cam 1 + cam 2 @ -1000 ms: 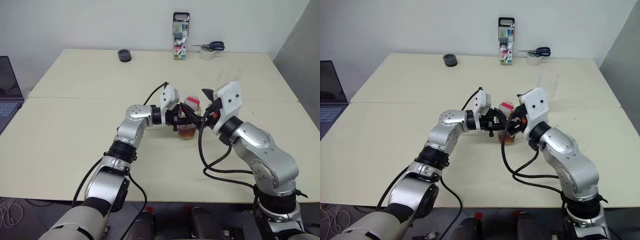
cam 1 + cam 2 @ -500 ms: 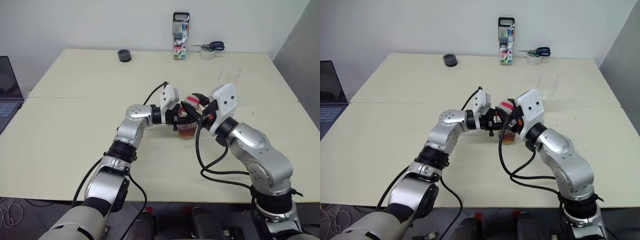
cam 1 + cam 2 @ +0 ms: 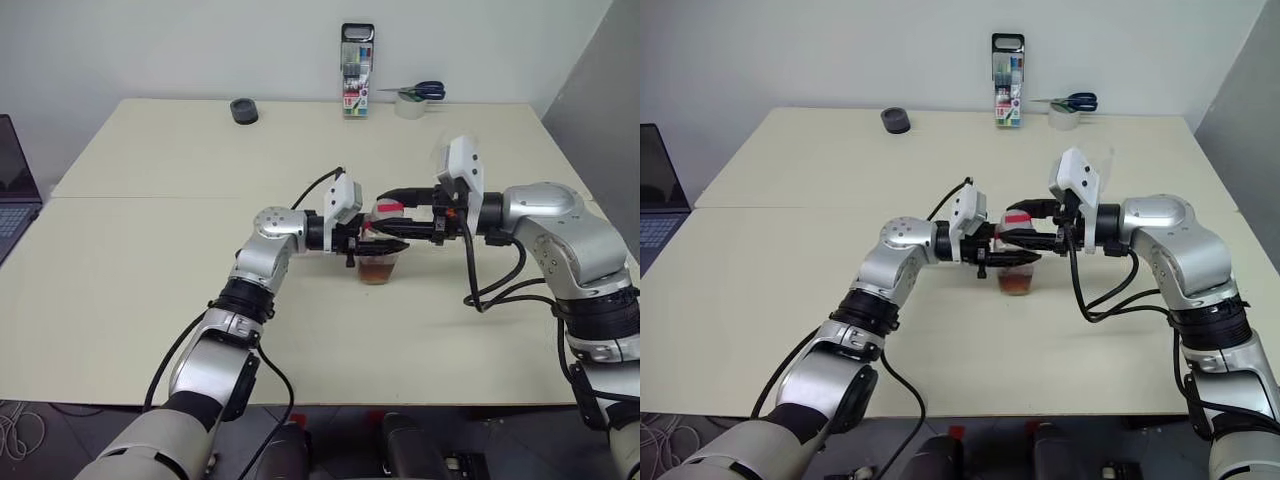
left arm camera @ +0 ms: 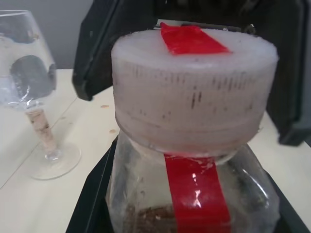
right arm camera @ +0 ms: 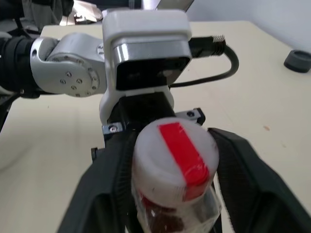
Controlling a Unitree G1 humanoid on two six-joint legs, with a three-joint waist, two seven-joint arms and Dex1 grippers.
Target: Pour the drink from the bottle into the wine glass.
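Bottle [image 3: 378, 245] stands upright near the middle of the table [image 3: 150, 290], a little toward the right edge; small, clear plastic, red label stripe down its side, white cap [image 5: 175, 153] with a red strip across the top; a low layer of reddish-brown drink [image 3: 376, 270] sits in its bottom.

Left gripper [image 3: 372, 246] comes in level from the left side; its black fingers are clamped narrow on the bottle's body just under the cap; in the left wrist view the bottle [image 4: 194, 194] fills the space between those fingers.

Right gripper [image 3: 1025, 225] reaches in level from the right side, pointing toward the left gripper; its two black fingers [image 5: 252, 179] straddle the cap, one on each side; right wrist view shows no clear gap between the fingers and the cap, so the jaws stand only about half open, close about it; whether either finger grazes the cap I cannot tell.

Wine glass [image 4: 29, 77] stands upright on the table behind the right forearm, nearer the far right corner; clear bowl, thin stem, round foot; in the left eye view only its bowl [image 3: 452, 150] shows faintly above the right wrist.

Along the far edge: dark round object [image 3: 242, 110] toward the left; marker-pen case [image 3: 356, 70] standing upright at the middle; scissors [image 3: 422, 91] lying on a tape roll [image 3: 411, 105] to its right; laptop [image 3: 14, 175] at the left edge.
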